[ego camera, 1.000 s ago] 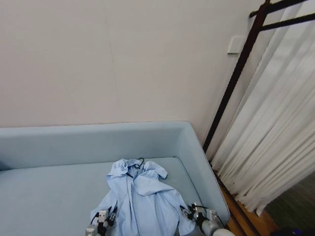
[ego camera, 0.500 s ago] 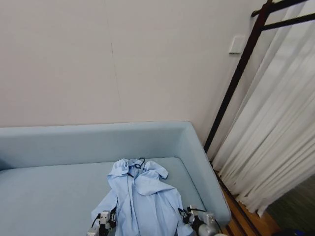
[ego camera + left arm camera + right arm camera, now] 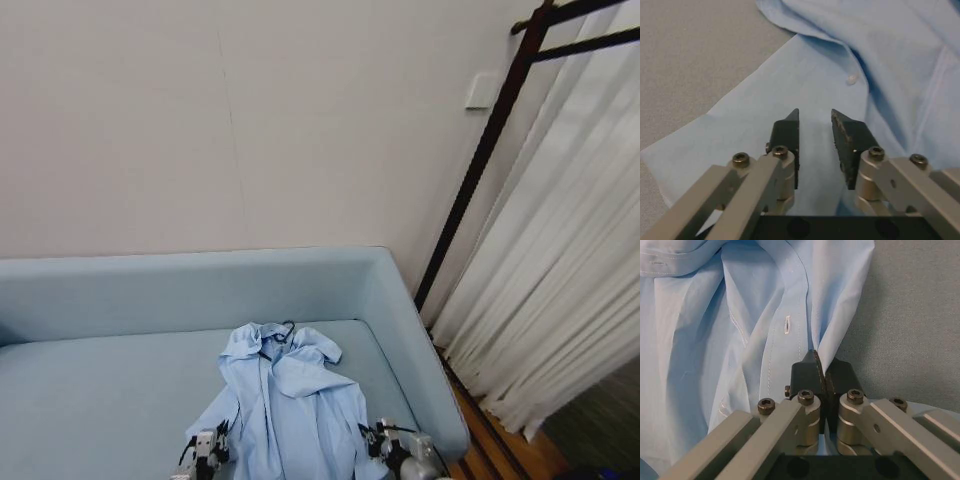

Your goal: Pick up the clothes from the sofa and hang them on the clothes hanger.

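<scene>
No legible text or markings anywhere

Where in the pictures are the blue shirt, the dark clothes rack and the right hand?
blue shirt (image 3: 290, 398), head view, its front panel.
dark clothes rack (image 3: 478, 160), head view, its slanted pole.
right hand (image 3: 824, 367), right wrist view, between its fingertips.

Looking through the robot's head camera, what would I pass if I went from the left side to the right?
left gripper → light blue shirt → right gripper → dark clothes rack pole → white curtain
</scene>
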